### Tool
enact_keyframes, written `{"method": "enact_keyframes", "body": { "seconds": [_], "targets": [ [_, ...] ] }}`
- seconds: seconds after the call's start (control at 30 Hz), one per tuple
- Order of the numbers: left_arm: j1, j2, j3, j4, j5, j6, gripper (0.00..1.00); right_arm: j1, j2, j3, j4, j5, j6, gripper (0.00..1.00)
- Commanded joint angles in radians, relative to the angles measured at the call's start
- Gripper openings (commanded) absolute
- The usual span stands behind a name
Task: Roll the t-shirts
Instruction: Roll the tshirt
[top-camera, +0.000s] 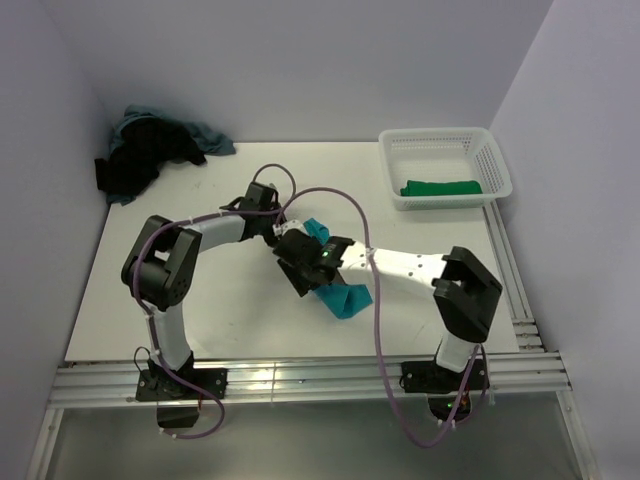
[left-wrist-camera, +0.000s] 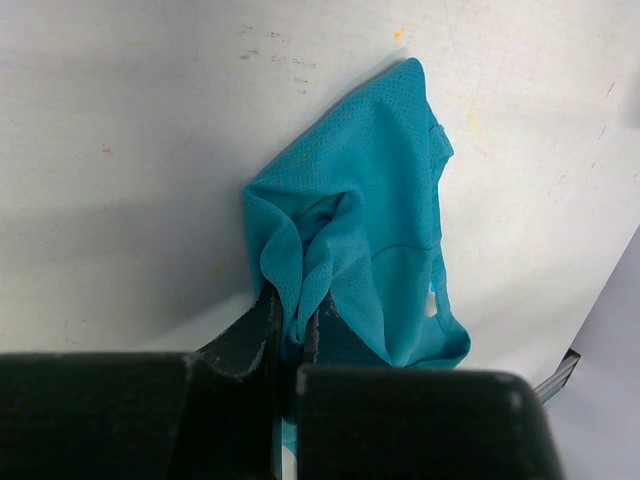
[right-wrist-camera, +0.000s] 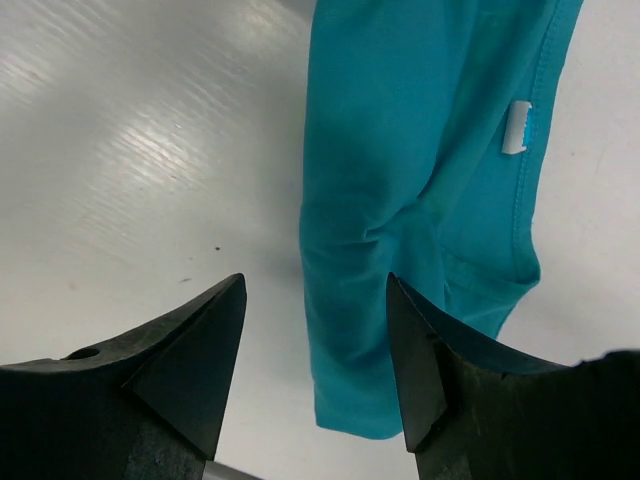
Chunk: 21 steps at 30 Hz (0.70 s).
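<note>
The bright teal t-shirt (top-camera: 346, 298) lies bunched in a narrow strip on the white table (top-camera: 200, 300), partly under both wrists. My left gripper (top-camera: 281, 231) is shut on a fold at one end of it; the left wrist view shows the teal mesh fabric (left-wrist-camera: 370, 230) pinched at the left gripper (left-wrist-camera: 292, 312). My right gripper (top-camera: 298, 268) is open. In the right wrist view the teal shirt (right-wrist-camera: 400, 150) runs down between the spread fingers of the right gripper (right-wrist-camera: 315, 290), nearer the right finger (right-wrist-camera: 415, 350). I cannot tell if they touch it.
A pile of black (top-camera: 135, 165) and grey-blue (top-camera: 205, 135) t-shirts lies at the back left corner. A white mesh basket (top-camera: 395, 160) at the back right holds a rolled dark green t-shirt (top-camera: 440, 187). Walls close in on the left, back and right.
</note>
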Motion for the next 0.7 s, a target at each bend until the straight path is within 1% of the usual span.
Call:
{"method": "enact_keyframes", "body": {
  "seconds": [0.0, 0.1, 0.23, 0.37, 0.57, 0.67],
  "targets": [
    [-0.001, 0.016, 0.027, -0.056, 0.017, 0.008, 0.00, 0.061, 0.040, 0.059, -0.035, 0.211, -0.043, 0.65],
    [-0.001, 0.014, 0.026, -0.063, 0.018, 0.004, 0.00, 0.096, 0.077, 0.097, -0.038, 0.231, -0.058, 0.65],
    [-0.001, 0.011, 0.015, -0.064, 0.023, 0.003, 0.00, 0.147, 0.169, 0.156, -0.075, 0.308, -0.071, 0.65],
    [-0.001, 0.000, -0.003, -0.061, 0.020, -0.006, 0.00, 0.167, 0.235, 0.193, -0.112, 0.358, -0.060, 0.65],
    [-0.001, -0.006, -0.013, -0.061, 0.021, -0.008, 0.00, 0.167, 0.298, 0.200, -0.135, 0.400, -0.041, 0.59],
    [-0.001, -0.009, -0.019, -0.055, 0.024, -0.009, 0.00, 0.173, 0.328, 0.213, -0.150, 0.455, -0.038, 0.57]
  ]
}}
